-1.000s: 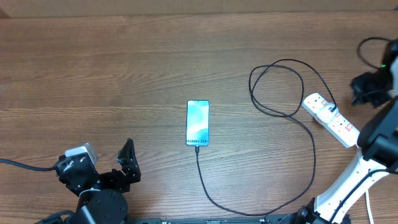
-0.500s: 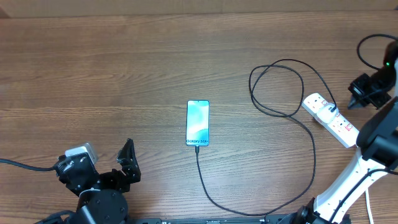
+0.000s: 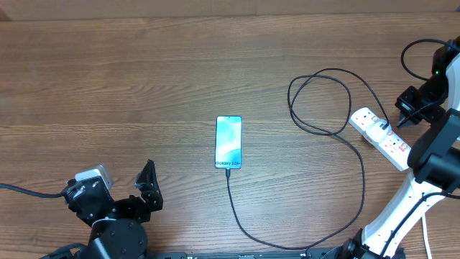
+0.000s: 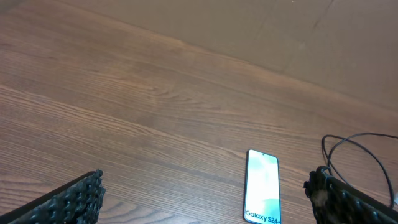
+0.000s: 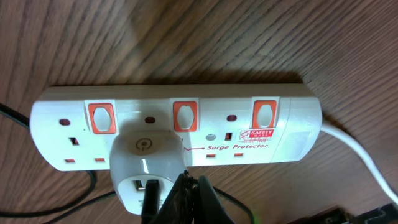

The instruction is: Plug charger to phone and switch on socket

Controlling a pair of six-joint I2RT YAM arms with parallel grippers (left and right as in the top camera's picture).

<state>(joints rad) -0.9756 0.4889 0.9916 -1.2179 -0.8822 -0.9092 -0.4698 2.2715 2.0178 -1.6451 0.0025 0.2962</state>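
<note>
Clearly the right tool point(image 5: 186, 194), pinched shut on nothing, hangs over the socket point(image 5: 292, 121) at the right edge of the counter point(image 3: 108, 72). Its tips point at the white plug adapter point(image 5: 146, 168), and the middle red switch point(image 5: 185, 116) lies straight beyond. The socket's long axis runs across the tips. The left tool point(image 3: 149, 185), wide open and empty, sits well apart at near left. The phone point(image 3: 228, 142) lies mid-counter, with the charger point(image 3: 361, 180) meeting its near end.

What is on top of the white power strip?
A white adapter is plugged into the middle of the socket, next to three red switches. It covers the outlet beneath, and the shut right gripper hides part of its lower end.
</note>
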